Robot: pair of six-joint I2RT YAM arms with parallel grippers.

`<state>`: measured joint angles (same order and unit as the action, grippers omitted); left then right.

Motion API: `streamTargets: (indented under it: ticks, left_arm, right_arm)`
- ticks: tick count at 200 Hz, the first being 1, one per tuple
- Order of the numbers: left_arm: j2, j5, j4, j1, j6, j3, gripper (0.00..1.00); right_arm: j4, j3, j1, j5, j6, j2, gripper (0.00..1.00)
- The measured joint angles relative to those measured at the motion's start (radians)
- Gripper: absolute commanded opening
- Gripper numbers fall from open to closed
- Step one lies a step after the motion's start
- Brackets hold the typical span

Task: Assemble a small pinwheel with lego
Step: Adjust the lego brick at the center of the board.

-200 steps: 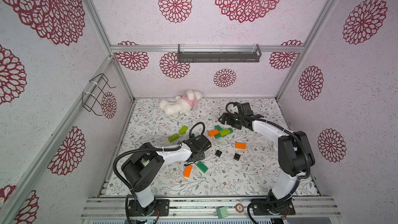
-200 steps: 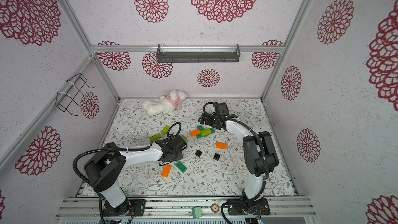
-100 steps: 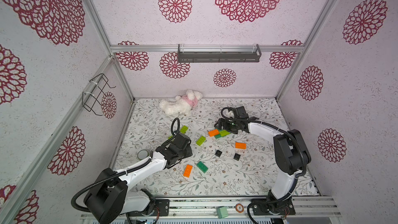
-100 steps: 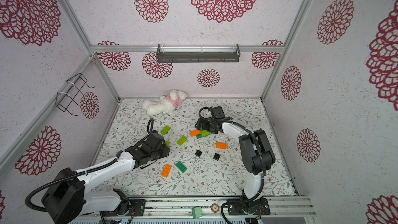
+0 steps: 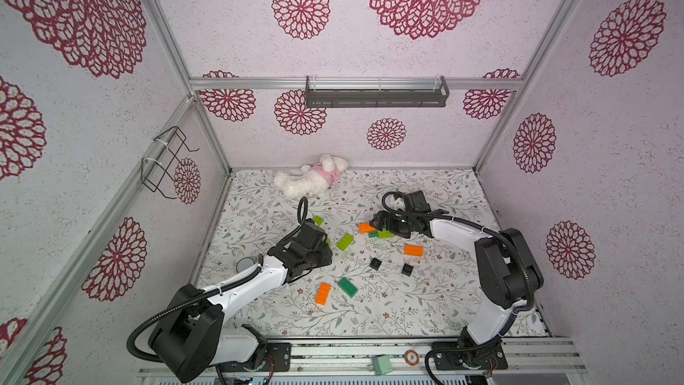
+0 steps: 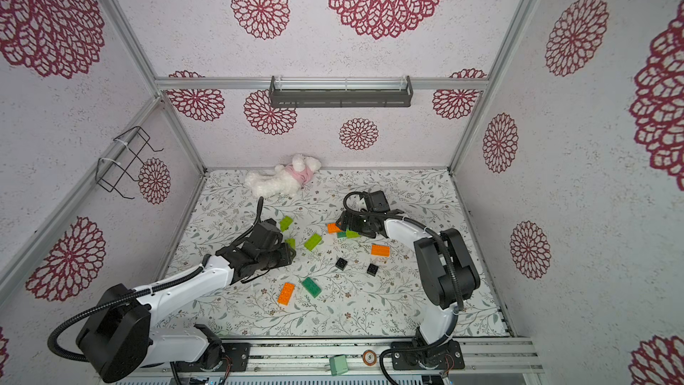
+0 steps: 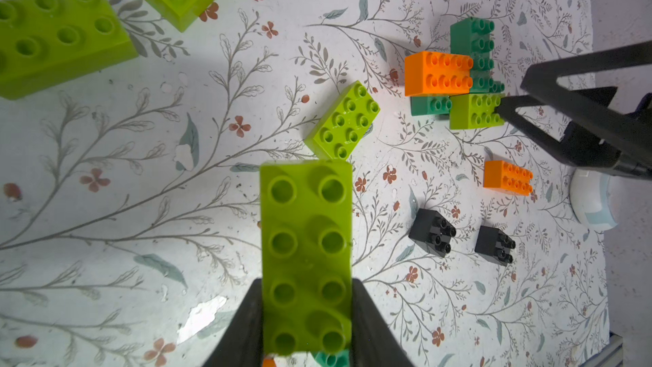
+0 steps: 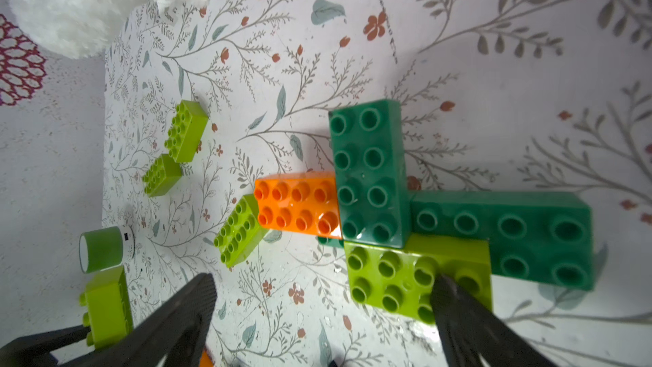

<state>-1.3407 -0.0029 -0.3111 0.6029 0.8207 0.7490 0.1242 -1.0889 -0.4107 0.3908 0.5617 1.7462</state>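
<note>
My left gripper [image 7: 306, 312] is shut on a lime green lego brick [image 7: 306, 255], gripped by its long sides and lifted off the mat; in both top views it hangs left of centre [image 5: 321, 250] [image 6: 287, 250]. My right gripper [image 8: 324, 282] stands open over a joined cluster: an orange brick [image 8: 298, 206], two dark green bricks [image 8: 368, 171] [image 8: 511, 231] and a lime one [image 8: 398, 277], above which one fingertip [image 8: 455, 298] hovers. That cluster [image 5: 374, 229] lies at the mat's middle back.
Loose on the mat lie lime bricks [image 5: 345, 241] [image 5: 318, 221], orange bricks [image 5: 413, 250] [image 5: 323, 293], a dark green brick [image 5: 348, 287] and black squares [image 5: 375, 263] [image 5: 407, 269]. A white plush toy [image 5: 311, 179] lies at the back. A small cylinder [image 5: 245, 264] stands by the left wall.
My left arm has swung its elbow out to the left, and its gripper has shifted a little left. The right gripper has come down and nearer to the brick cluster.
</note>
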Motion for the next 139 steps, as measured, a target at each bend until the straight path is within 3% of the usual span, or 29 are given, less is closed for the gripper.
streamTargets:
  ticks: [81, 139]
  left_arm:
    - [-0.04, 0.029, 0.002, 0.0, -0.047, 0.031, 0.23]
    - [-0.117, 0.046, -0.005, 0.035, -0.185, 0.164, 0.22]
  right_arm:
    - [-0.021, 0.043, -0.045, 0.024, 0.085, -0.07, 0.99]
    - [0.017, -0.02, -0.039, 0.005, 0.049, -0.071, 0.99]
